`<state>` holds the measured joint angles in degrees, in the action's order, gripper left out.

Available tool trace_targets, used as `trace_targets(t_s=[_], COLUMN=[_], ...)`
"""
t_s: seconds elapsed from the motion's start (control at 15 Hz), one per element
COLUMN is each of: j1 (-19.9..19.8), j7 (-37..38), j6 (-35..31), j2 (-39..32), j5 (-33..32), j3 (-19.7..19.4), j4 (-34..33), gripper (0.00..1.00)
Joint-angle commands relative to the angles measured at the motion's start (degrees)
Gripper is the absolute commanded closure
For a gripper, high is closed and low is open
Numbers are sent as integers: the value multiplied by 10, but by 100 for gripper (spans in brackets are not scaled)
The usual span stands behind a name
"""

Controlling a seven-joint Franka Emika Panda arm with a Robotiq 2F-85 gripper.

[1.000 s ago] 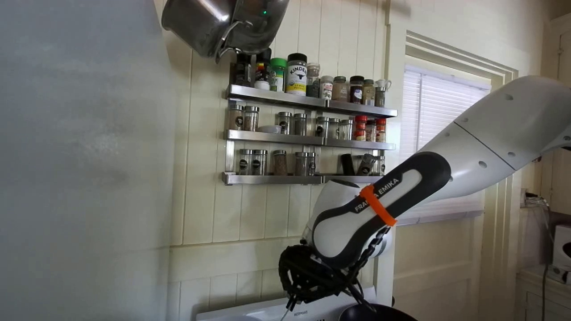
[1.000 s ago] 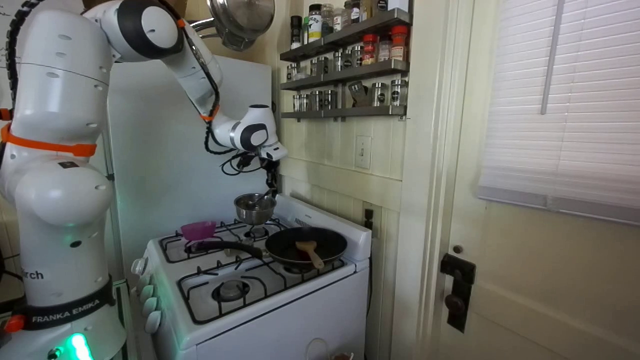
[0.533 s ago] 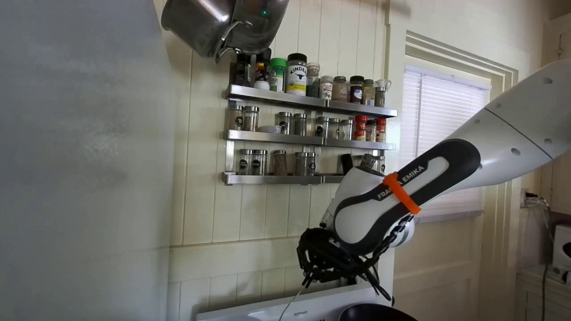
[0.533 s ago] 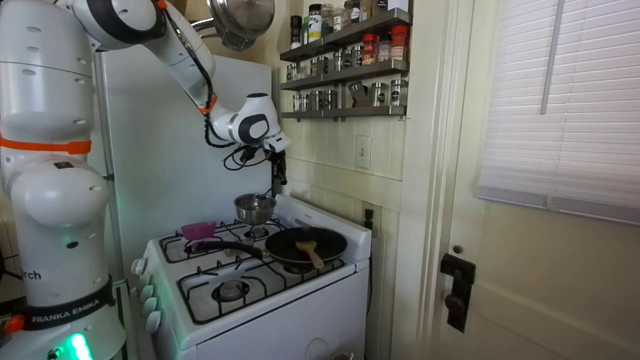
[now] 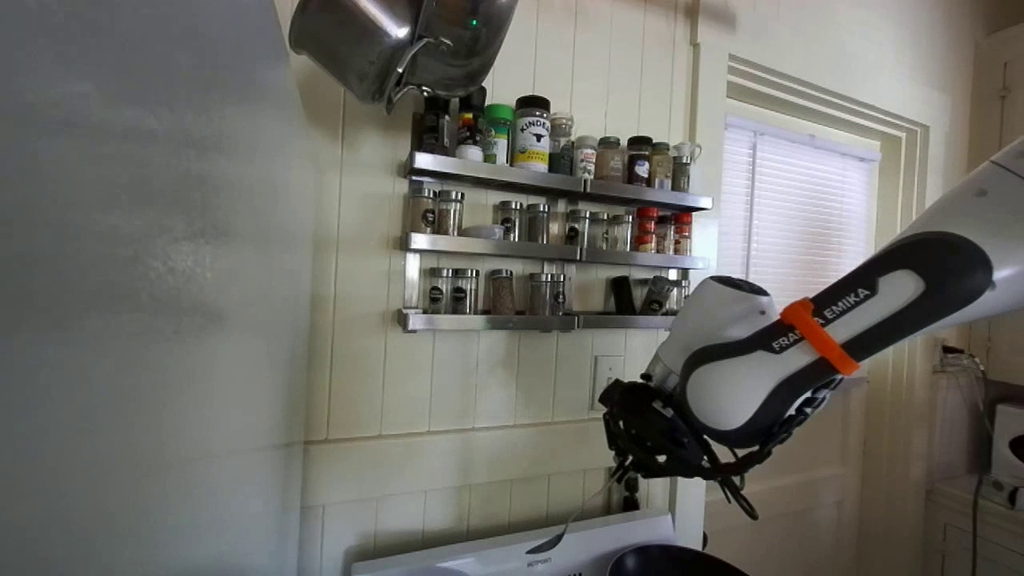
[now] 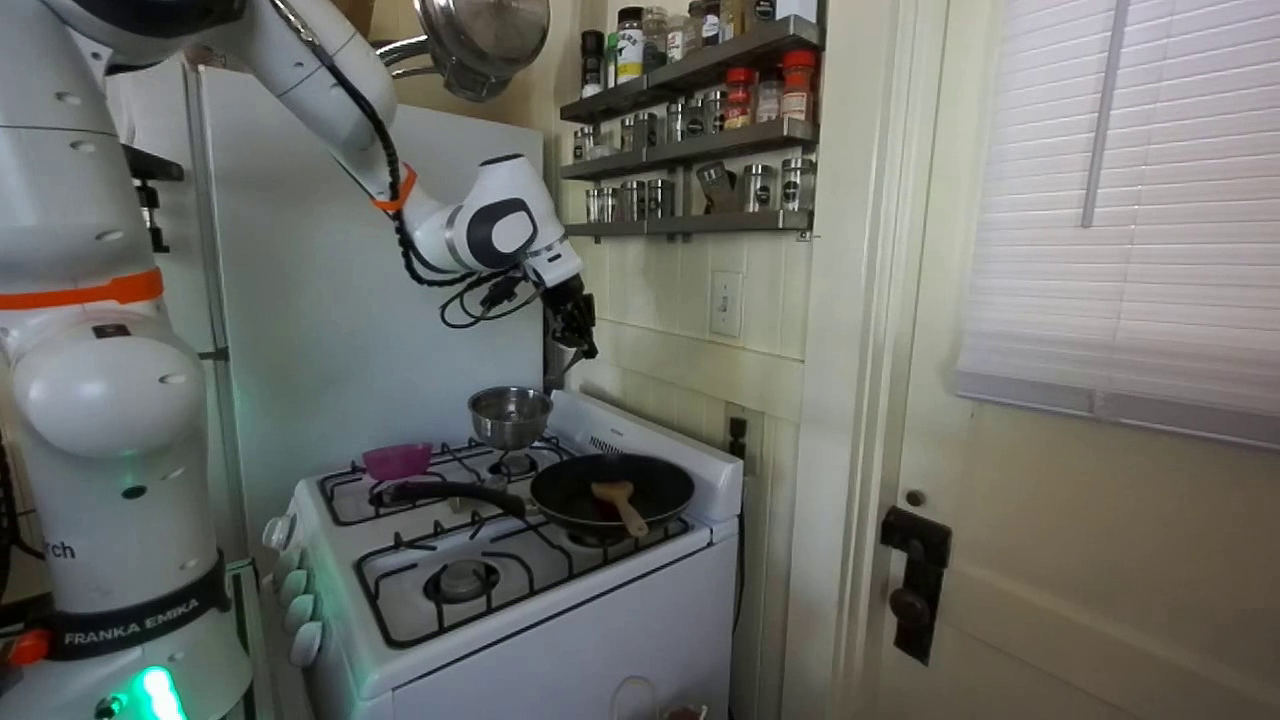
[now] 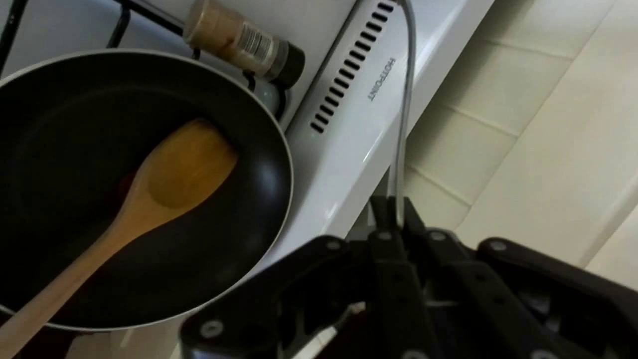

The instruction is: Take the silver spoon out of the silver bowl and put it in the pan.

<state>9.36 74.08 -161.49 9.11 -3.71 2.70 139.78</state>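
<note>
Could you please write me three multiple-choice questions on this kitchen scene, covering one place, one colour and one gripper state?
1. Where does the wooden spoon lie?
A) In the silver bowl
B) In the pan
C) On a wall shelf

2. What colour is the non-silver bowl on the stove?
A) Pink
B) Green
C) White

3. What state is the gripper in?
A) Open, holding nothing
B) Shut on the wooden spoon
C) Shut on the silver spoon

Right letters:
1: B, as the wrist view shows its head inside the pan and its handle crossing the rim.
2: A, as its pink side shows in an exterior view.
3: C, as the wrist view shows the silver spoon's handle pinched at the gripper's tips.
</note>
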Motion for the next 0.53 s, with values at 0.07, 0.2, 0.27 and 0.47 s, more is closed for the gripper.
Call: trace_targets(t_s=[0.07,0.2,0.27,0.47], j1=[-30,-53,-52,-54], j7=[-3,-3,-10,-15], j6=[-28,-7,-8,-15], j2=[84,68,74,71], j5=[42,36,45,50], j3=[11,28,29,38], j4=[84,59,66,66], gripper=[99,95,95,99])
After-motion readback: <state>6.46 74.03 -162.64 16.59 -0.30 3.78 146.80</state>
